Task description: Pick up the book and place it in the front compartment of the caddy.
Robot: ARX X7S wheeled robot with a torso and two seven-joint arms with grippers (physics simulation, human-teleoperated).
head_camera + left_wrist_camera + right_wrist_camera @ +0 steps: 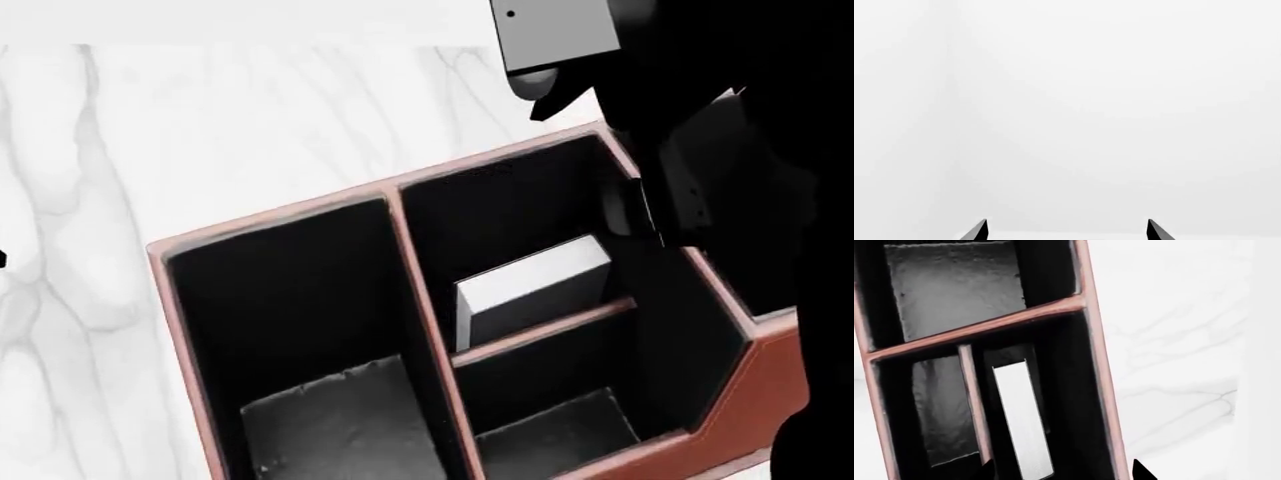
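The caddy (280, 220) is a reddish-brown box with black lining, standing on the marble table. The book (534, 280) stands on edge in the back compartment (521, 210), the middle column's cell between the low divider (541, 335) and the tall far wall, with its white page edges up. In the right wrist view the book (1021, 420) stands next to the divider (973, 405), free of the fingers. My right gripper (1064, 472) hangs open above that cell with nothing in it. My left gripper (1069, 232) is open, facing blank white.
My right arm (694, 120) reaches over the caddy's far right corner and hides part of it. White marble table (200, 130) lies to the left of and beyond the caddy. The left column (307, 340) and the near middle cell (561, 420) hold nothing.
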